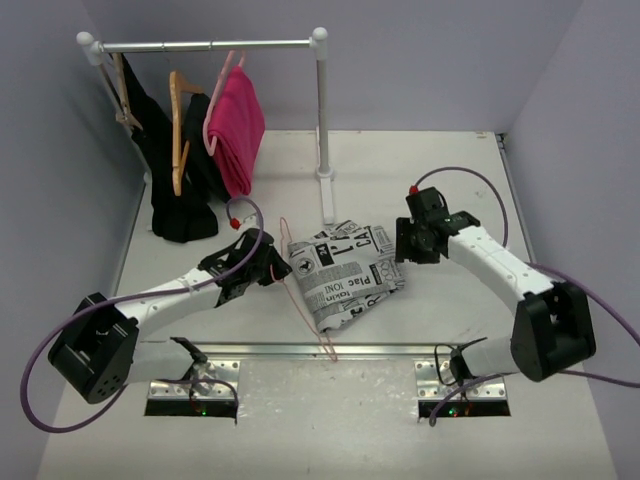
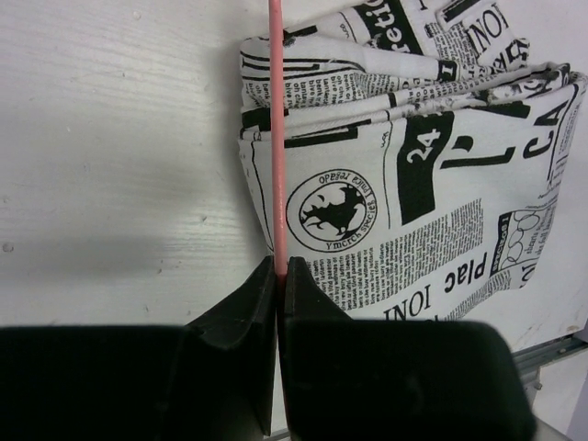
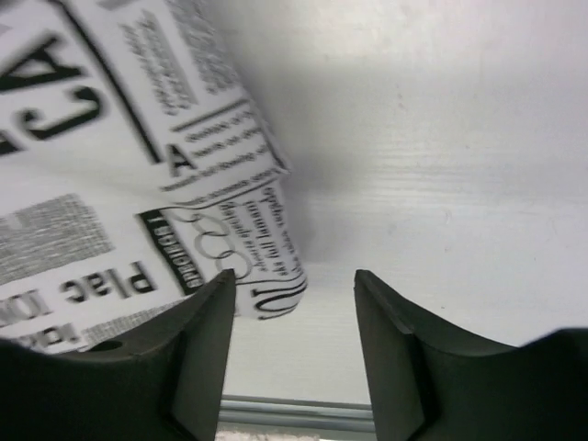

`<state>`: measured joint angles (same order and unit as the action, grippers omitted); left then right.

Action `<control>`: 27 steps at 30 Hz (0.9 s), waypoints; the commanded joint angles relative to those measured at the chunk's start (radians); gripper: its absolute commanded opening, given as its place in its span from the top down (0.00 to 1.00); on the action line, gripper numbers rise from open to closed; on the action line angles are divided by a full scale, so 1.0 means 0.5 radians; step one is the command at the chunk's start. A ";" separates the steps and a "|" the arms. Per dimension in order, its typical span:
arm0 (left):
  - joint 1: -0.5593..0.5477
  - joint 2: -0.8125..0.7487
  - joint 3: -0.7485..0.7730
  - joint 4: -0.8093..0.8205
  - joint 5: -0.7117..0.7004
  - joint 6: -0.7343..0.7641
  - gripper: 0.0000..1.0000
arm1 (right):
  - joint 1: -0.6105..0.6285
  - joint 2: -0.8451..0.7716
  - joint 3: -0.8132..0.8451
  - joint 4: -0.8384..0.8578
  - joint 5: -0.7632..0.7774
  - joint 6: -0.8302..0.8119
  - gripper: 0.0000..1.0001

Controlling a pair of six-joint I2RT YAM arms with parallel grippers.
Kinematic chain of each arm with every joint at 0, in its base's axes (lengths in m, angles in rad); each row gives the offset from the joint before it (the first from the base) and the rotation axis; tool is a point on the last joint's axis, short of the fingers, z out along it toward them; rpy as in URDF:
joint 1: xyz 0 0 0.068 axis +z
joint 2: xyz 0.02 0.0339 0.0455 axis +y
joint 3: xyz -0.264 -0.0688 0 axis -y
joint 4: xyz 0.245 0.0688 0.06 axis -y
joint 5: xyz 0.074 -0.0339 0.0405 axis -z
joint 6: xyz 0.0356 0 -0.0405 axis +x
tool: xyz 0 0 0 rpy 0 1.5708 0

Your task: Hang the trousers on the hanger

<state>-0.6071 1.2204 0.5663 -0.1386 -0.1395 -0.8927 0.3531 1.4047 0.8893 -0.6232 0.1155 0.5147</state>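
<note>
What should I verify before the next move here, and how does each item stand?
1. Left gripper shut on the thin pink wire hanger: ok.
2. Right gripper open, gripping nothing: ok.
3. White newspaper-print fabric trousers lying folded on the white table: ok.
4. Trousers hung over the hanger: not ok.
5. Hanger wire threaded under the fabric: cannot tell.
</note>
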 commanded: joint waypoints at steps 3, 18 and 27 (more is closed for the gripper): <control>0.012 0.107 -0.108 -0.209 0.045 0.298 1.00 | 0.114 0.137 0.295 0.118 -0.189 -0.146 0.62; 0.012 -0.043 -0.314 -0.085 0.362 0.331 1.00 | 0.195 1.242 0.611 0.287 -0.425 -0.222 0.94; 0.012 -0.132 -0.342 -0.103 0.356 0.286 1.00 | 0.469 0.515 0.600 0.296 -0.444 -0.130 0.75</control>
<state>-0.5789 1.1380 0.4551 -0.0230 -0.0217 -0.8690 0.5256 1.7547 1.1423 -0.4756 -0.0981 0.4318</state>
